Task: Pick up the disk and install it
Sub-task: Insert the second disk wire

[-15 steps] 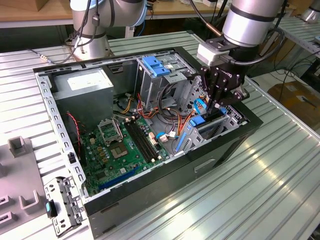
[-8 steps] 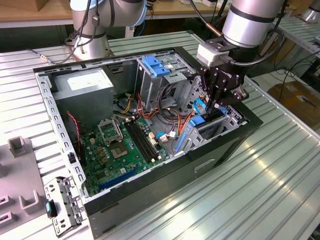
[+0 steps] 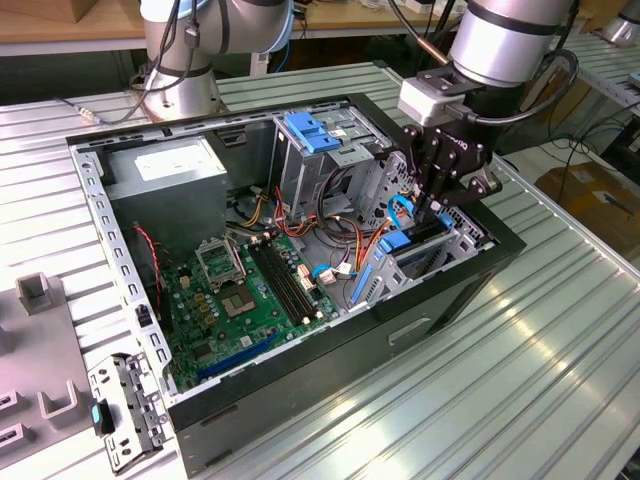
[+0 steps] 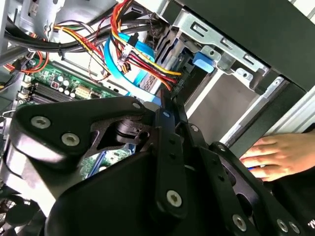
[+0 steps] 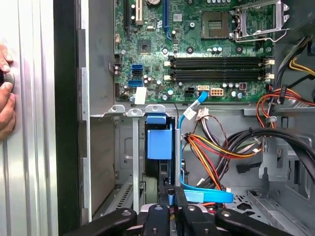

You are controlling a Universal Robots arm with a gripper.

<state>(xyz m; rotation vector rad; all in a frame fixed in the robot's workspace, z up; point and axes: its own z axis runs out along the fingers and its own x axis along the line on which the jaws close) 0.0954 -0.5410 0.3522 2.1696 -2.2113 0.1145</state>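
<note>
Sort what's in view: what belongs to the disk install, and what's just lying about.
Job: gripper, disk in its blue carrier, drive bay.
Lying about: motherboard, power supply, cable bundle, loose metal bracket, grey blocks, a person's hand.

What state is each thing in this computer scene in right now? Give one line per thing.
computer case: lying on its side, side panel off.
disk: standing on edge in the drive cage, below the claw.
claw: low over the drive cage, at the disk.
hand: resting beside the case.
</note>
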